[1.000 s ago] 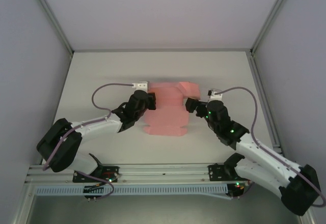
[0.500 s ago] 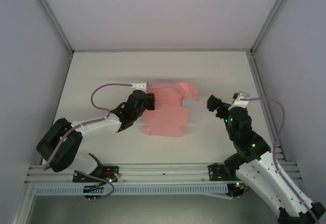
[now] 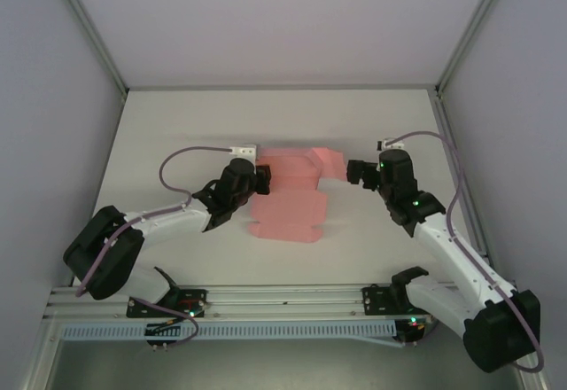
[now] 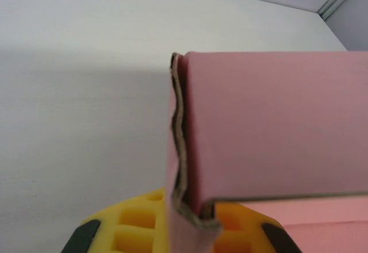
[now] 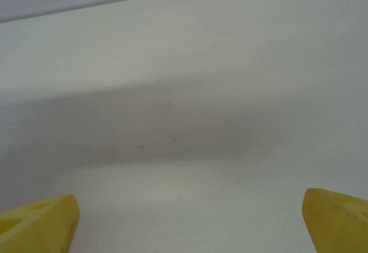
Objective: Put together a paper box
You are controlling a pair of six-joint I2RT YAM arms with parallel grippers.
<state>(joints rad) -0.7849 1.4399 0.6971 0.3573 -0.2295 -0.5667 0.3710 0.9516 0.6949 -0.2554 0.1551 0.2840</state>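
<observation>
The pink paper box (image 3: 288, 206) lies mid-table as a mostly flat blank, with a flap (image 3: 330, 159) at its far right corner. My left gripper (image 3: 262, 177) is shut on the blank's left edge. In the left wrist view the folded pink card (image 4: 276, 126) stands up between the yellow pads (image 4: 135, 224), pinched at the left gripper (image 4: 192, 221). My right gripper (image 3: 353, 172) hovers just right of the far flap, apart from it. It is open: in the right wrist view the yellow fingertips (image 5: 40, 224) stand wide apart around the right gripper (image 5: 190, 224), with bare table between them.
The white table (image 3: 177, 124) is walled by grey panels with metal posts at the back corners. An aluminium rail (image 3: 283, 297) runs along the near edge by the arm bases. A purple cable (image 3: 177, 164) loops above the left arm.
The right gripper pulled back to the right from the box's far flap, then came back close to it. The left gripper kept its hold and stayed put.
</observation>
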